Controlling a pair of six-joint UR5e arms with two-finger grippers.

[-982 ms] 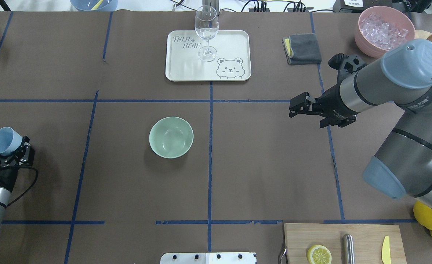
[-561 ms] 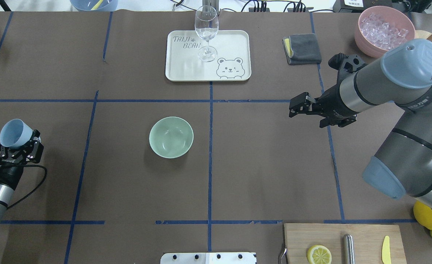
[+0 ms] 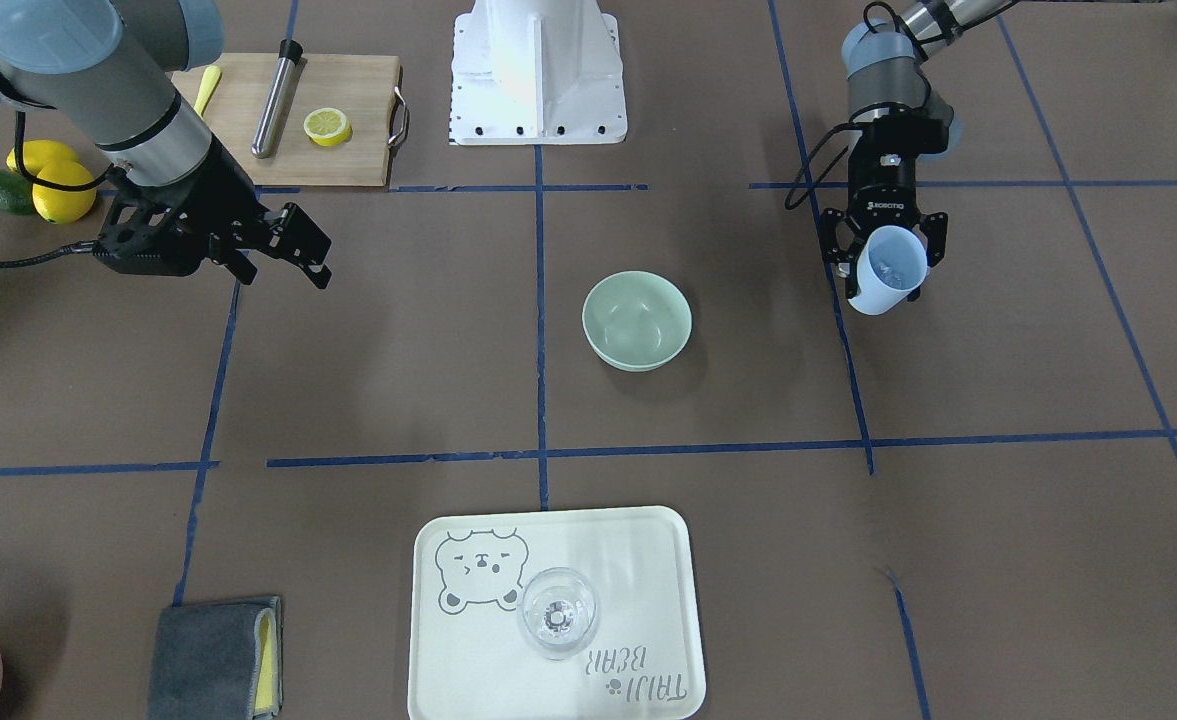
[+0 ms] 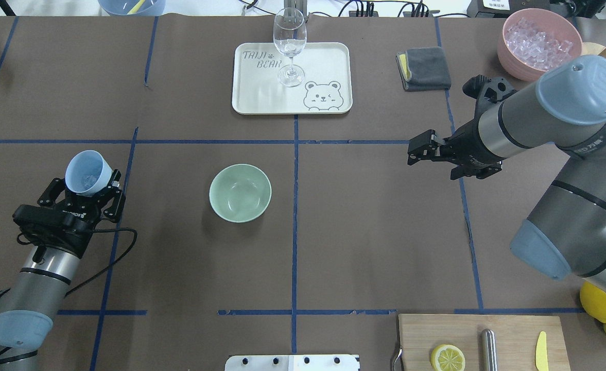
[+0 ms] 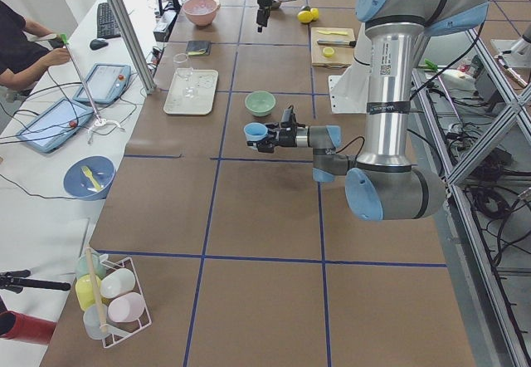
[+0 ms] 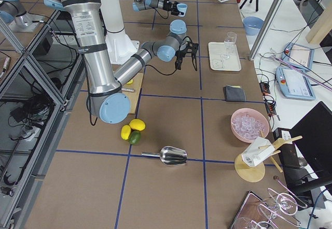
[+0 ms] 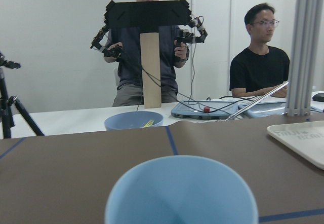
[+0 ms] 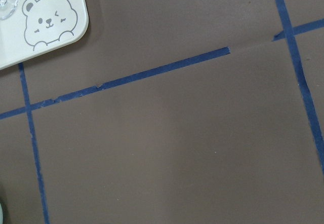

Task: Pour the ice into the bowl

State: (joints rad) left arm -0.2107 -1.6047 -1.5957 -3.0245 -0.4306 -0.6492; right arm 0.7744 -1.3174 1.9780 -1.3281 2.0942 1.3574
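The pale mint-green bowl stands empty left of the table's middle; it also shows in the front view. My left gripper is shut on a light blue cup, held tilted above the table to the left of the bowl and well apart from it. A few clear ice cubes lie inside the cup, also seen in the front view. The cup's rim fills the bottom of the left wrist view. My right gripper is open and empty, hovering to the right of the bowl.
A pink container of ice cubes stands at the back right. A white tray holds a wine glass behind the bowl. A grey cloth, a cutting board with a lemon half, and lemons lie on the right.
My left arm has carried the blue cup from the table's left edge rightward, toward the bowl. The right arm has barely moved.
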